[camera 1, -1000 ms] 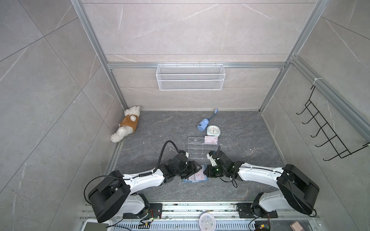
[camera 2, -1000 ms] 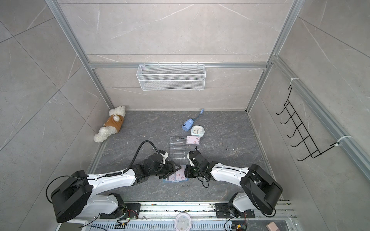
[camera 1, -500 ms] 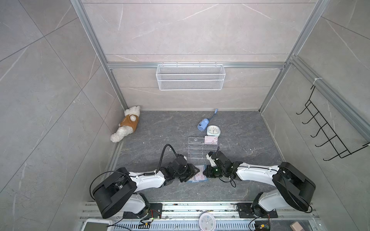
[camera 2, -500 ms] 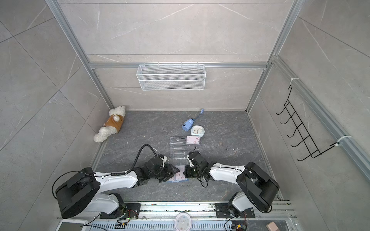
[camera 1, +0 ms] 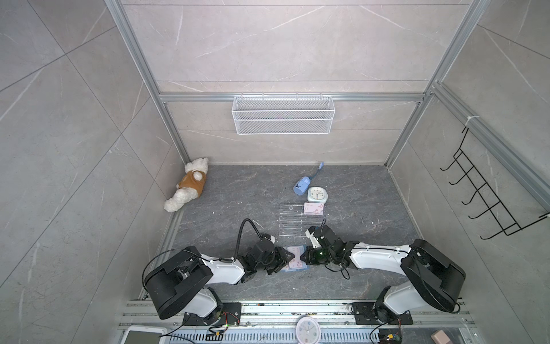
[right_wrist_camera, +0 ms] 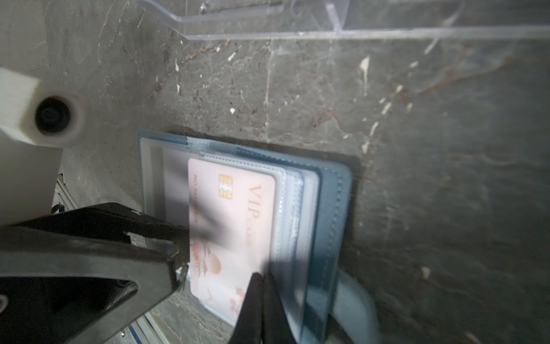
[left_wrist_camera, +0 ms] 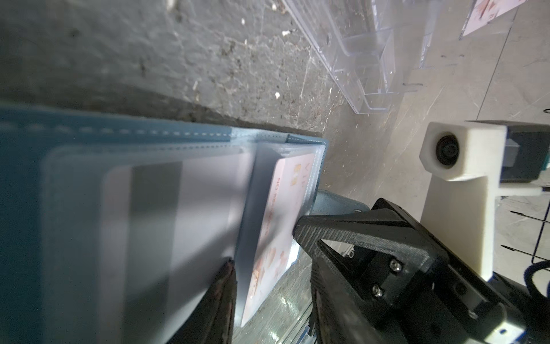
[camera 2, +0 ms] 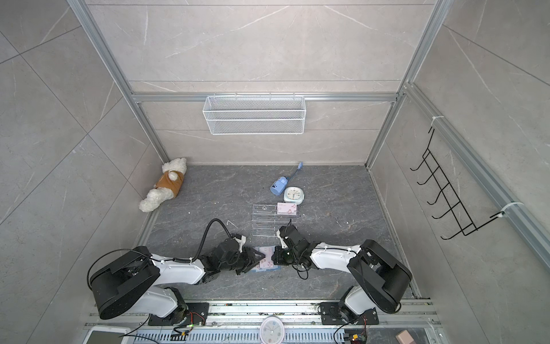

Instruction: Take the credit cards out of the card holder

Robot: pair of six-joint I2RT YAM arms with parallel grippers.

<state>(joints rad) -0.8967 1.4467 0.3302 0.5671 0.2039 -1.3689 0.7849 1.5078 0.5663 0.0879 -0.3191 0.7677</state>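
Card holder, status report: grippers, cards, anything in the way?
Left gripper open astride a raised sleeve. Right gripper shut at the sleeve edges. Credit card sleeved inside open card holder. Acrylic rack apart, not blocking.

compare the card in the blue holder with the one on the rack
The holder card lies sleeved in the blue holder; the rack card sits bare on the rack. The holder card is up front; the rack card is farther back, by the mint clock. Both are pale pink with reddish marks.
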